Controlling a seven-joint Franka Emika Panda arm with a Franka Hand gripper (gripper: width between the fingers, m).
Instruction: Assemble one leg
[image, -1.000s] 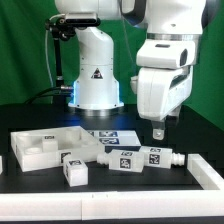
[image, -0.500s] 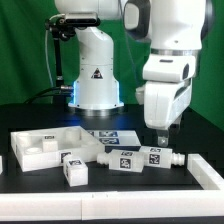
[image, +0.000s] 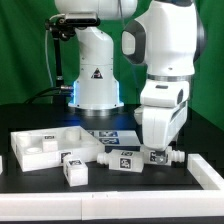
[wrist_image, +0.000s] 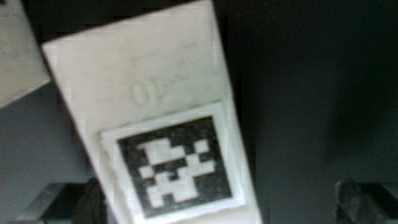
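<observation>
Lab: green backdrop (image: 22, 45), tagged leg (image: 125, 160)

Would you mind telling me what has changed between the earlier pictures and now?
The tool has come down and now hangs low over the leg with open fingers. Nothing was grasped or released. That leg, the other legs and the white panel lie as before.

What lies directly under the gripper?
A leg lies under the gripper, its tag facing up. In the exterior view the gripper covers part of it; contact cannot be told.
</observation>
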